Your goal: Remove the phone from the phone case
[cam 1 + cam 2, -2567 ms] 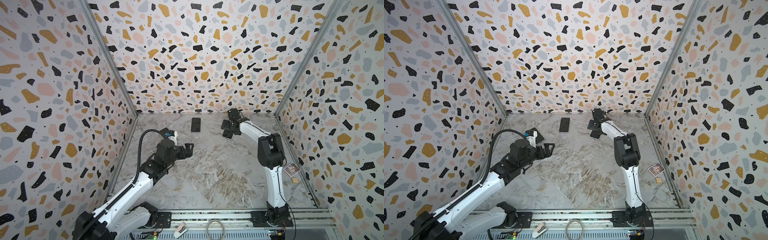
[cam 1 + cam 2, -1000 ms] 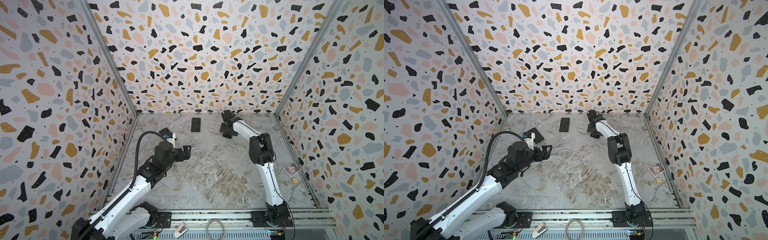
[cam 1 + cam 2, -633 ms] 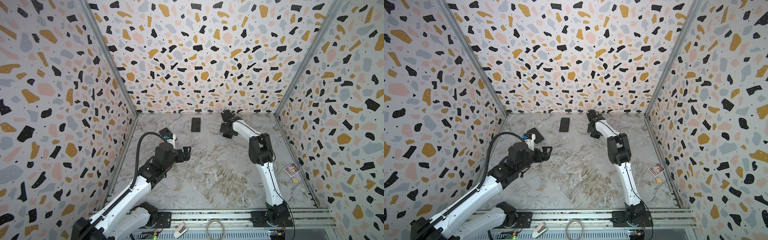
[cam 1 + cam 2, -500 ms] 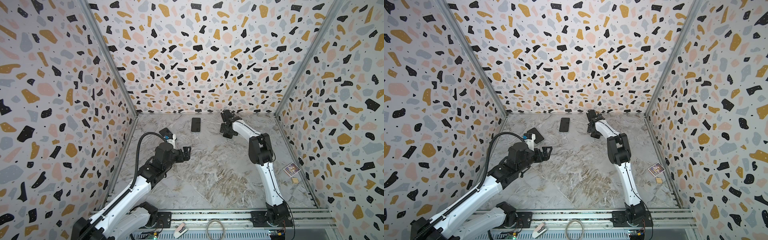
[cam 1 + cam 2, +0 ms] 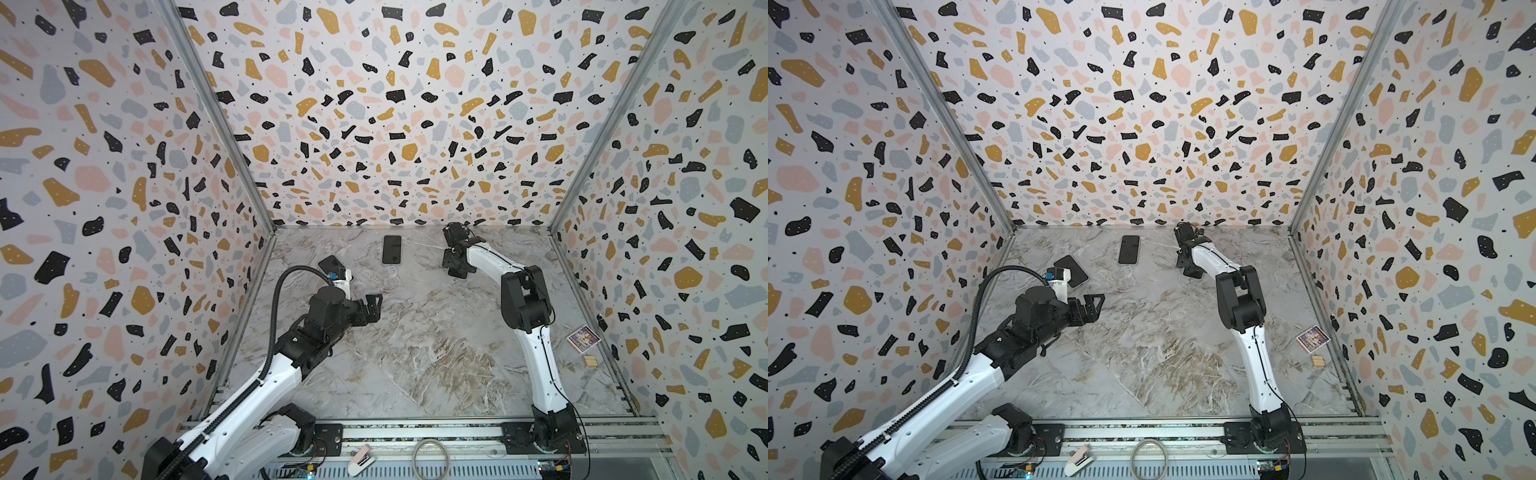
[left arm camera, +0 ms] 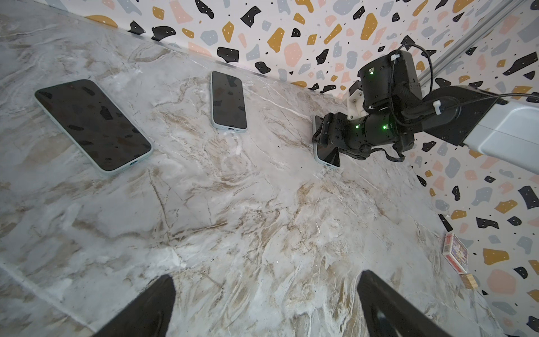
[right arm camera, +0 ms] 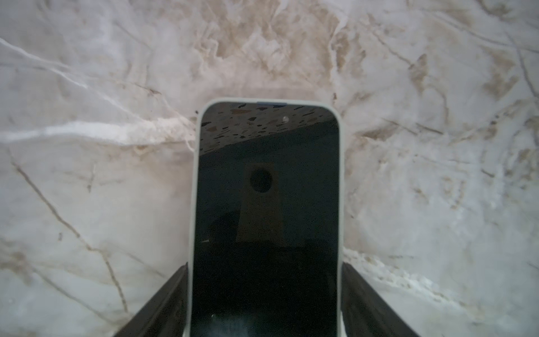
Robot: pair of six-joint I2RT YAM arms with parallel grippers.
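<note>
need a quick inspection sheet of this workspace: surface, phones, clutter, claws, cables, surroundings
surface: marble tabletop, no spills seen
job's things: three phones in pale cases, all lying flat, screens up: left cased phone, middle cased phone, right cased phone; none is out of its case
clutter: card box and small wooden block beside the right wall
grippers: left claw open, holding nothing, over bare tabletop; right claw closed on the right cased phone's long edges
cables: black corrugated hose loops over the left arm; coiled cable on the front rail
surroundings: terrazzo-print walls on three sides
</note>
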